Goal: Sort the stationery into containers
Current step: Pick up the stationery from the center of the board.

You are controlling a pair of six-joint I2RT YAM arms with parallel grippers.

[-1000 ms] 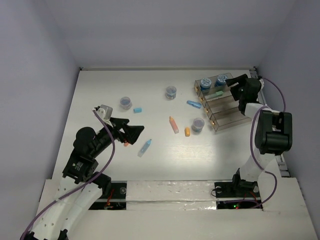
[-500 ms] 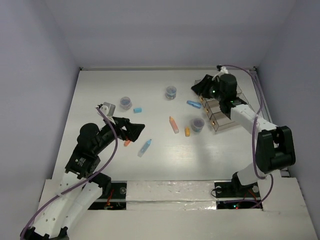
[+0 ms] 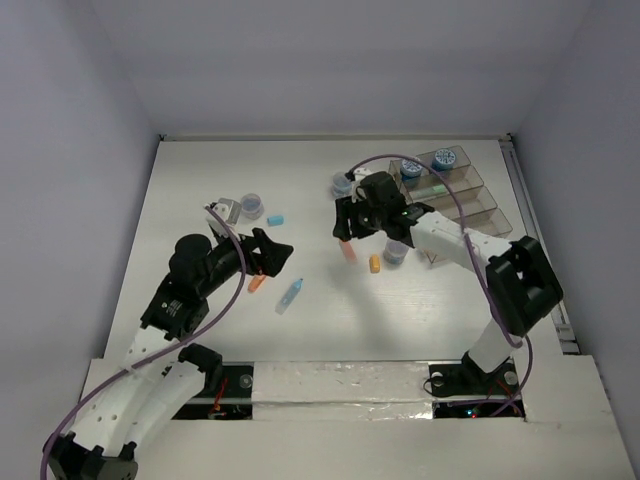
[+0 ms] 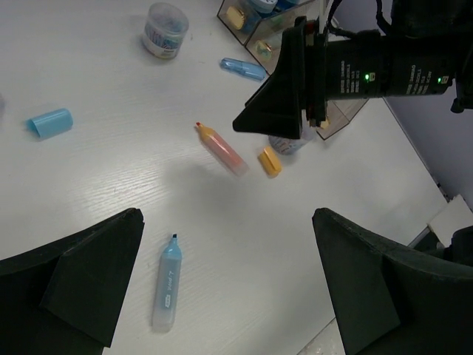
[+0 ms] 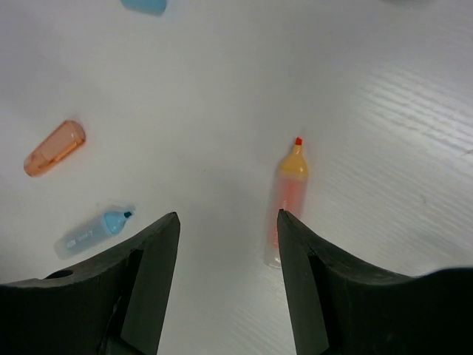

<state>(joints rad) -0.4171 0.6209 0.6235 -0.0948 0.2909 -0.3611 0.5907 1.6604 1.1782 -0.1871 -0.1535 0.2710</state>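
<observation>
Reaching out from the stepped rack of containers [image 3: 470, 195], where it sat a second ago, the right gripper [image 5: 228, 237] now hangs over the middle of the table [image 3: 200, 180]. Its jaws are partly spread with nothing between them. The orange marker [image 5: 284, 203] lies on the table just below, beside the right finger. An orange cap [image 3: 375, 264] lies close beside that marker, and a grey-lidded jar [image 3: 396, 250] stands just past it. The left gripper [image 4: 228, 222] has edged slightly forward and stays spread wide and empty above the table. A light-blue marker [image 4: 168, 285] lies below it, near the left finger. Two blue rolls [image 3: 410, 168] sit in the rack's far bin. A light-blue cap [image 4: 50, 123] and another jar [image 4: 164, 29] lie loose on the table, as before
</observation>
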